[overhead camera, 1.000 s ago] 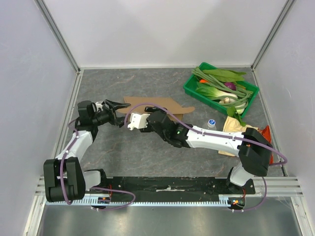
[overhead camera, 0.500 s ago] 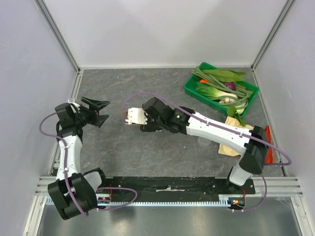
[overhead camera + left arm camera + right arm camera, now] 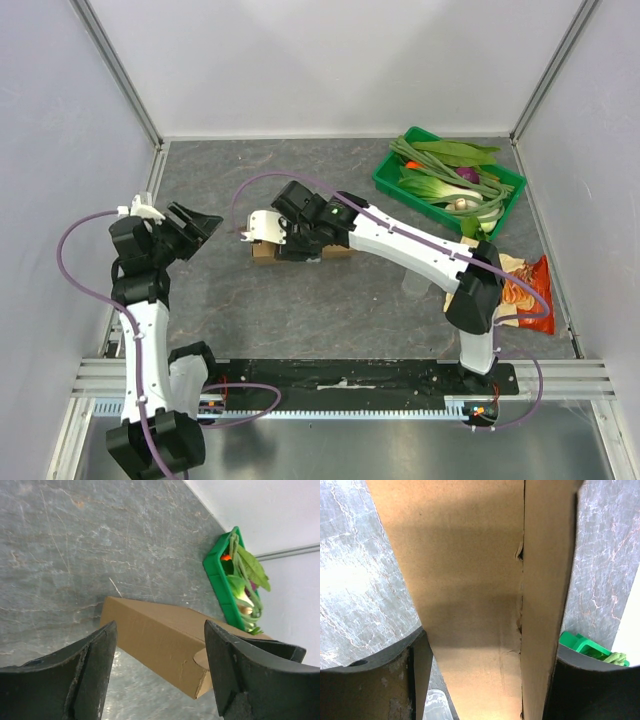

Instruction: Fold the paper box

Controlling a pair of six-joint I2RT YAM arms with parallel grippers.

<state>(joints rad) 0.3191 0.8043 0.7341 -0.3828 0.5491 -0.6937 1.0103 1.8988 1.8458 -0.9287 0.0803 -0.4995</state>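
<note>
Seen from above, the left arm is raised at the left side of the table (image 3: pixel 250 175). The left gripper (image 3: pixel 203 227) is held with jaws apart, well clear of the paper box (image 3: pixel 335 253) at mid-table. The right arm is stretched leftward, and the right gripper (image 3: pixel 263 238) is set on the middle of the paper box. In the left wrist view, the paper box is seen lying beyond spread jaws. In the right wrist view, the cardboard is clamped between both jaws.

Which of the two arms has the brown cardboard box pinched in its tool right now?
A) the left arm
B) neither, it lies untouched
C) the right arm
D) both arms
C: the right wrist view shows the plain brown cardboard box wedged between the fingers of the right tool, while the left tool stands open, apart from the box.
</note>
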